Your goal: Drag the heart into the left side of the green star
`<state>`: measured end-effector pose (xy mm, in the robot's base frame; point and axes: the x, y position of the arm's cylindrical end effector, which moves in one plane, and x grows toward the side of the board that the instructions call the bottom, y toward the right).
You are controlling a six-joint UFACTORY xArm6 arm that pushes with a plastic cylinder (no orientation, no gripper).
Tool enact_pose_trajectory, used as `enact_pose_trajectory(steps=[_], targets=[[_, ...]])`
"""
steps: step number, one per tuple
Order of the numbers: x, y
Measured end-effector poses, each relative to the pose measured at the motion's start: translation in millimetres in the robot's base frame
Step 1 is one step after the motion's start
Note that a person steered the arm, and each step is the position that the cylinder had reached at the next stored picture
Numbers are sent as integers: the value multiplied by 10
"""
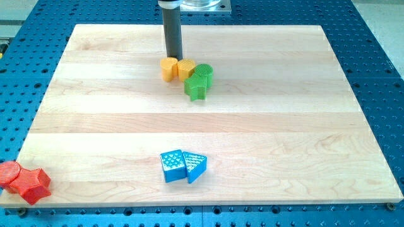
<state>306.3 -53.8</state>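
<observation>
Camera view shows my tip (173, 57) at the far edge of the yellow heart (176, 68), which does not yet touch the left side of the green star (199, 81) on the desk (265, 120). There is no hand. The drag looks nearly finished; next needs a pull towards the viewer, to the star's left side.

On the tabletop (315, 126), the yellow heart (177, 69) lies far from the viewer, a little left of centre. A yellow hexagon touches its right side, and the green star sits slightly nearer. My tip (173, 58) stands just behind the heart, at its far edge. Near the front centre, the blue cube (172, 166) lies left of the blue triangle (196, 165), touching it. Two red blocks (24, 181) lie side by side at the near left corner, over the edge.
</observation>
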Motion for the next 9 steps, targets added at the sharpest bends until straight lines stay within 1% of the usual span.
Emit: enact_pose_trajectory(steps=[1,2,3,4,5,6,7,8,9], targets=[[424,-247],[670,-231],[663,-1260],[1015,-1178],[1019,-603],[1059,-383],[1116,-526],[1120,-261],[1242,-314]])
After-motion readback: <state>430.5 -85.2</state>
